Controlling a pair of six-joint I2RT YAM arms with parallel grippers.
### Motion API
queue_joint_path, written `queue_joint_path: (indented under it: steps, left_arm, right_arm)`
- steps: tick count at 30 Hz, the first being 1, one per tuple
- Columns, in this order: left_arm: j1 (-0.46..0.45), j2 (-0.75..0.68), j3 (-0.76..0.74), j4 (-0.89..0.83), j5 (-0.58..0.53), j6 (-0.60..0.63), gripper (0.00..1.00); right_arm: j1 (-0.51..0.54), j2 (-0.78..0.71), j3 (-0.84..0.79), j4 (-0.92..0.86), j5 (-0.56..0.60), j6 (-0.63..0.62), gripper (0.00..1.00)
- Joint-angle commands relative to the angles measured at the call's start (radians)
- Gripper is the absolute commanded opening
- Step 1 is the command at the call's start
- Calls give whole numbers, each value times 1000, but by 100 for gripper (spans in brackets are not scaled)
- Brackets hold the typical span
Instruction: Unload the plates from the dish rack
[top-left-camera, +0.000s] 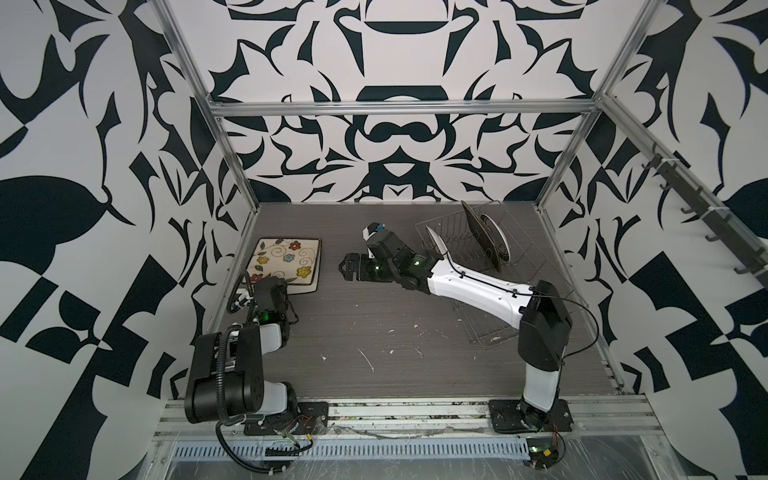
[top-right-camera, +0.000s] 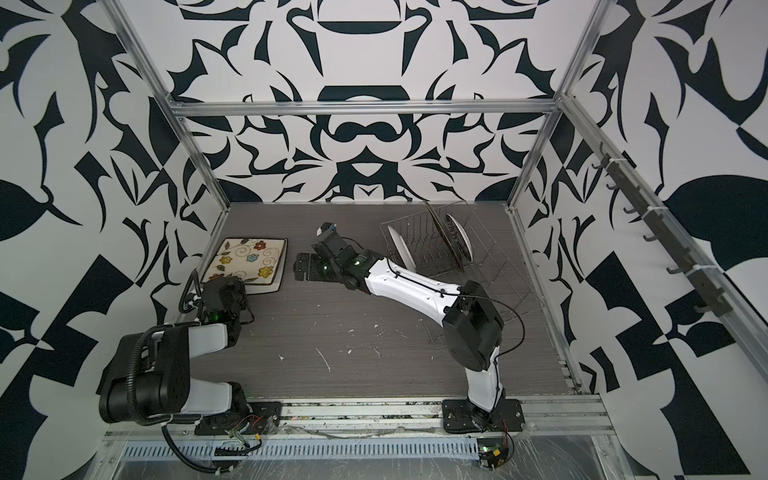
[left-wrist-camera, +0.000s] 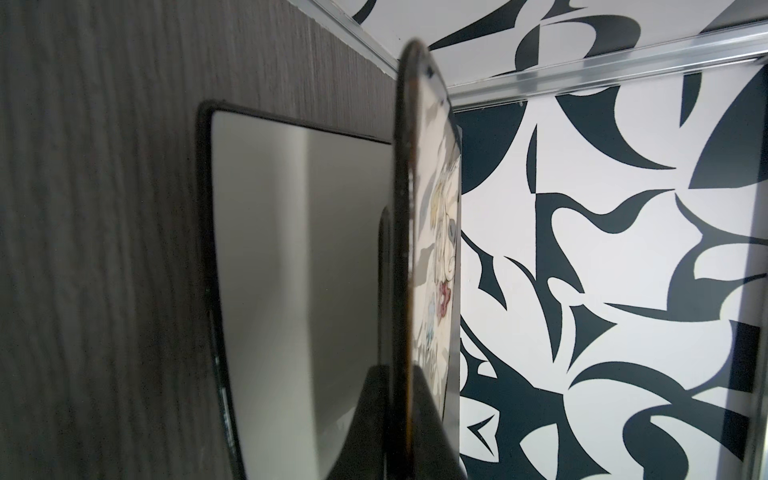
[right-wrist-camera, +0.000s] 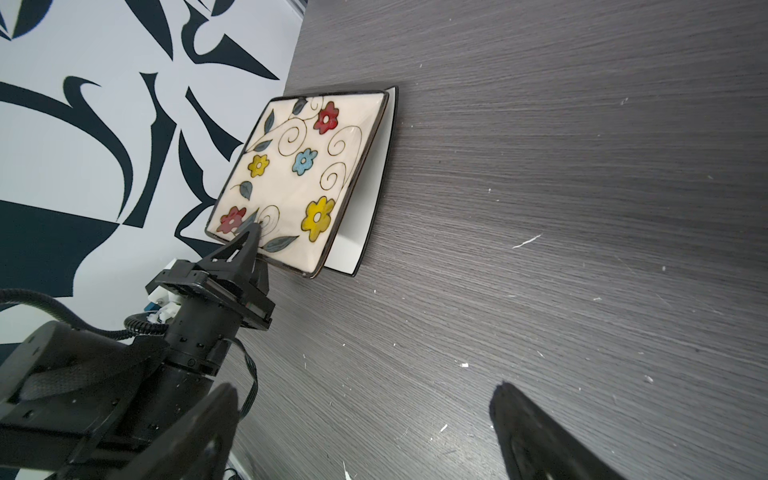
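Pinching the near edge of the flowered plate (right-wrist-camera: 299, 174) between the closed jaws of my left end effector (right-wrist-camera: 249, 239), I hold it face up over the white square plate (right-wrist-camera: 368, 195) that lies flat on the tabletop (top-left-camera: 374, 324) by the left wall. The aim, I judge, is to stack one on the other and keep the unloaded pieces in a single pile. An edge grip suits that, since it leaves the underside free to settle. The plate is square, so it has no real long axis. Its painted face looks upward and its sides run nearly parallel to those of the white one, offset toward the wall (whether its far edge already touches below, I cannot tell). My right end effector (top-left-camera: 347, 269) is spread wide and empty above the middle of the tabletop, pointing toward the stack. The dish rack (top-left-camera: 540, 266) sits at the far right, its long axis running diagonally from the back toward my right base. A white plate (top-left-camera: 437, 243), a black square plate (top-left-camera: 478, 232) and a round plate (top-left-camera: 496, 237) stand on edge in it, set crosswise between the tines.
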Motion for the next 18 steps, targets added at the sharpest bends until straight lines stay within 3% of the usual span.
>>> queue_joint_path:
  steps: [1,18]
  left_arm:
    - [6,-23,84,197,-9,-22,0]
    - [7,-23,97,158,5,-19,0]
  right_arm:
    - [4,3,39,8,-4,-16,98]
    - [4,0,30,10,-4,-16,99]
